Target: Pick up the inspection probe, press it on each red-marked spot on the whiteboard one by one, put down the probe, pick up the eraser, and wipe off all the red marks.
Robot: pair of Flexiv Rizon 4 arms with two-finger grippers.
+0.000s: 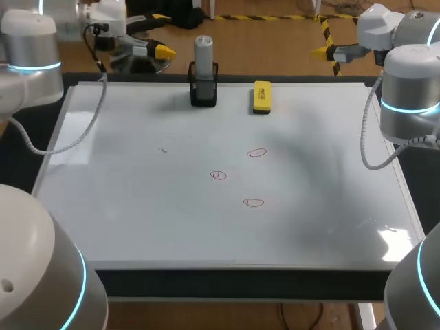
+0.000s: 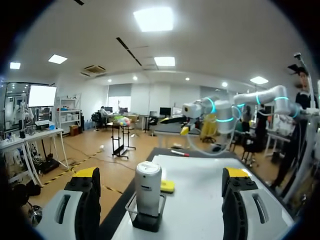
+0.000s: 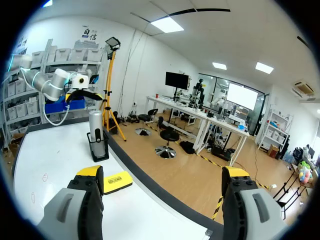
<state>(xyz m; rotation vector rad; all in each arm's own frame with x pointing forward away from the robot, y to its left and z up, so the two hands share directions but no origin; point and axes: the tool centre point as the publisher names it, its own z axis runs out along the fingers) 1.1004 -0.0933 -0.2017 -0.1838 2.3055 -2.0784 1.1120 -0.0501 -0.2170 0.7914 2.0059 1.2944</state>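
Grey cyl. probe [image 1: 203, 51] upright in blk holder [image 1: 203, 95], yellow eraser [image 1: 262, 96] beside.

A robotics lab: a grey-and-white left robot arm [image 1: 27, 41] with a glowing cyan ring and a matching right robot arm [image 1: 410, 89] flank a flat white whiteboard tabletop [image 1: 137, 220] marked with small red pen circles [image 1: 256, 153]

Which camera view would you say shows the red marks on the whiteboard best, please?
The head view: it looks down on the whiteboard and shows all three red marks near its middle. The right wrist view catches two, faint and small, beside the right gripper. The left wrist view shows none.
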